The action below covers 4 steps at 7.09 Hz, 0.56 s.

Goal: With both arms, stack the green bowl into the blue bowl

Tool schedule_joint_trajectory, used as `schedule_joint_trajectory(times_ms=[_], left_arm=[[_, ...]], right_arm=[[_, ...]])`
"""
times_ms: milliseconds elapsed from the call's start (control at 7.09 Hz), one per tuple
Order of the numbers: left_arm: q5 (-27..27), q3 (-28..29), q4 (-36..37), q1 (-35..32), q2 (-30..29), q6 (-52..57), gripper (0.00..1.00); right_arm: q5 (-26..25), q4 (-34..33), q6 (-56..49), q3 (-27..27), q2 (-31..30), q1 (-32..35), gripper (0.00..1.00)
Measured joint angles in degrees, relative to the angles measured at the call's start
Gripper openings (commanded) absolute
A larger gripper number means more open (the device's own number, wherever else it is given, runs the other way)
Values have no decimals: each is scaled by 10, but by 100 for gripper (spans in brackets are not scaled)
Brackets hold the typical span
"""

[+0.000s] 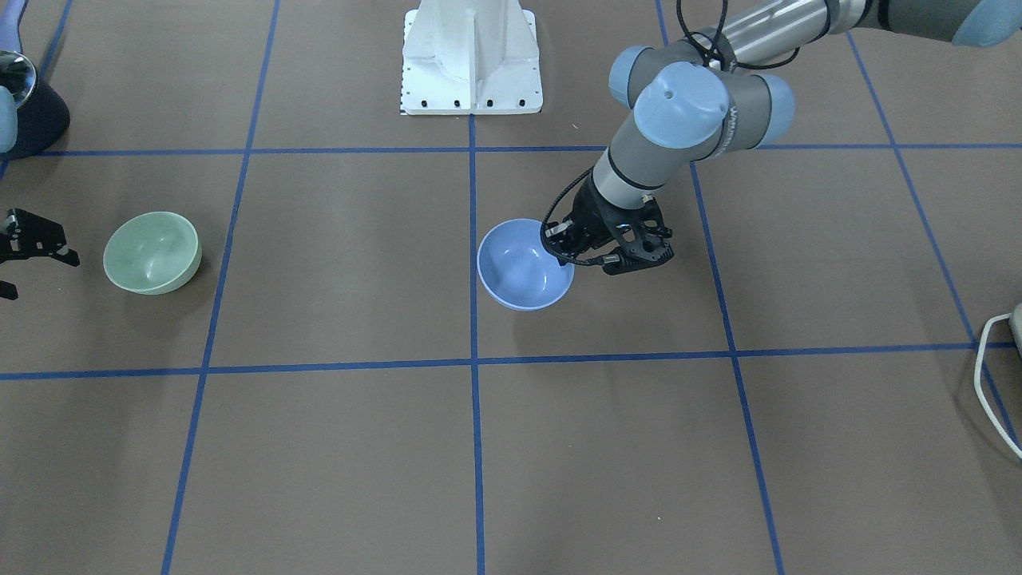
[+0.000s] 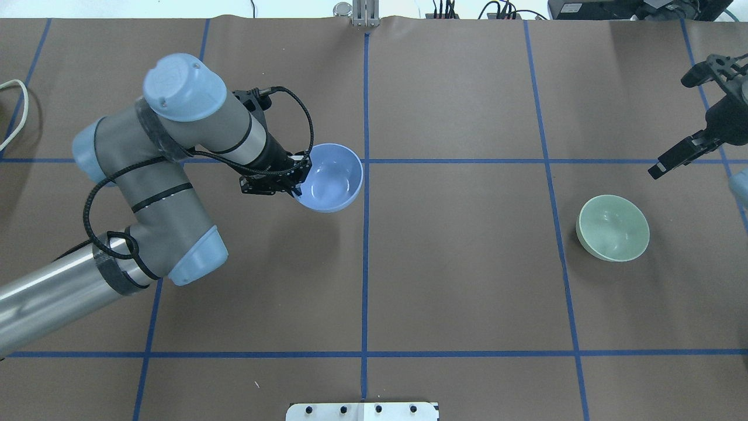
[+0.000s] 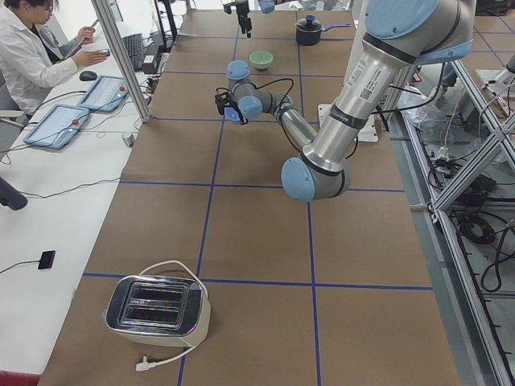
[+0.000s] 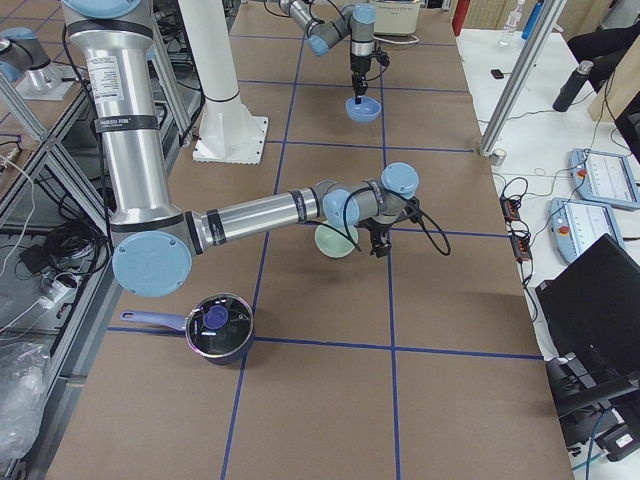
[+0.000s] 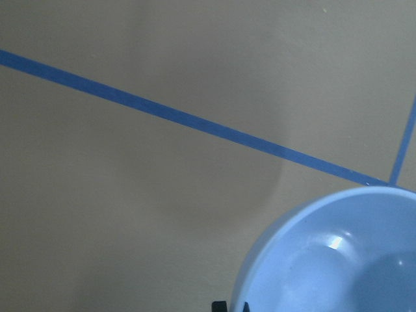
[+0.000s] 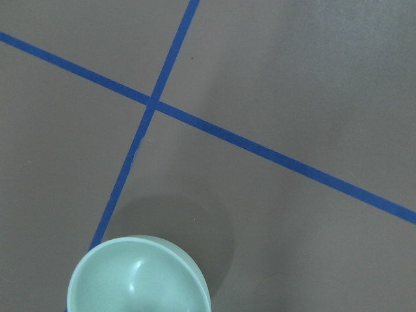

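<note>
The blue bowl (image 1: pixel 523 267) hangs tilted just above the table near its middle, and its shadow lies on the paper beneath it. My left gripper (image 1: pixel 568 254) is shut on the bowl's rim; in the overhead view the gripper (image 2: pixel 297 178) pinches the left edge of the bowl (image 2: pixel 332 184). The left wrist view shows the bowl (image 5: pixel 338 260) at the lower right. The green bowl (image 1: pixel 152 252) sits upright on the table on my right side, and shows overhead (image 2: pixel 613 228) and in the right wrist view (image 6: pixel 140 276). My right gripper (image 2: pixel 681 123) is open and empty, up beside the green bowl and apart from it.
The white pedestal base (image 1: pixel 471 60) stands at the robot's edge of the table. A dark pot with a lid (image 4: pixel 218 330) sits beyond the green bowl at the right end. A toaster (image 3: pixel 157 310) and its white cable (image 2: pixel 11 111) are at the left end. Blue tape lines cross the brown paper.
</note>
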Motion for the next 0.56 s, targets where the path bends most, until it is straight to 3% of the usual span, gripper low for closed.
schedule_joint_trajectory(times_ms=[564], left_arm=[[68,46,3,56,-49,-22,10]], right_arm=[[-33,179,103,-17,-56,-54,94]])
